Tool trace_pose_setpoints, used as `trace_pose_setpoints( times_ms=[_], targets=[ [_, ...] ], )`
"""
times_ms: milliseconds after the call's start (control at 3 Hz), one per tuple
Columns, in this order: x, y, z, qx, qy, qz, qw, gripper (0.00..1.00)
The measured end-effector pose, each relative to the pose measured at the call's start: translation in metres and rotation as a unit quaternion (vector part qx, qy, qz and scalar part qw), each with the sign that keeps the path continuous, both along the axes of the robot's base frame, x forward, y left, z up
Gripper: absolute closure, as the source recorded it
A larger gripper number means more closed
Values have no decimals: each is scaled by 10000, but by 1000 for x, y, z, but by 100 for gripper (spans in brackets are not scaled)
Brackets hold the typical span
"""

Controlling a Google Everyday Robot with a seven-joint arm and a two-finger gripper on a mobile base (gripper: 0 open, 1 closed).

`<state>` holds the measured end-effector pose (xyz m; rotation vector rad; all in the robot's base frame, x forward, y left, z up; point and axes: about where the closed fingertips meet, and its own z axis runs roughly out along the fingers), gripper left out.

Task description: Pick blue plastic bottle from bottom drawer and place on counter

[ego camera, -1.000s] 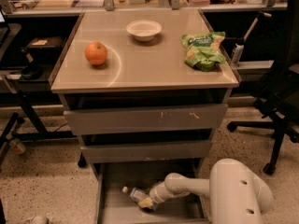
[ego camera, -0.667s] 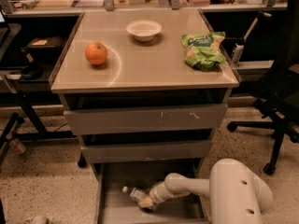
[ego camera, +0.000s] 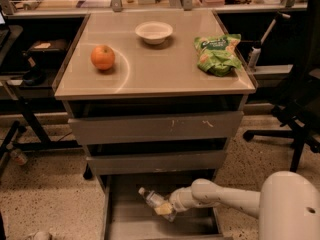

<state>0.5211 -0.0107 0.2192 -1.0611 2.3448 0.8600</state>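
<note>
The blue plastic bottle [ego camera: 150,197] lies tilted in the open bottom drawer [ego camera: 125,221], its white cap pointing up and left. My gripper [ego camera: 164,209] reaches in from the right on a white arm and sits at the bottle's lower end, over its label. The counter [ego camera: 165,66] is the tan tabletop above the drawers, with a faint white arc mark.
On the counter stand an orange fruit [ego camera: 102,57], a white bowl [ego camera: 154,32] and a green snack bag [ego camera: 217,53]. Two shut grey drawer fronts [ego camera: 155,128] sit above the open drawer. An office chair [ego camera: 300,109] stands at the right, a desk frame [ego camera: 25,114] at the left.
</note>
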Motion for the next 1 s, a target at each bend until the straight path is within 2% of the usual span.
trace_pose_setpoints(
  times_ms=[333,667,1000],
  targets=[
    [-11,-31,61,-85,167,-394,9990,100],
    [-14,-58,140,-332,54,-531,9980,100],
    [-14,-58,140,-332,54,-531,9980,100]
  ],
)
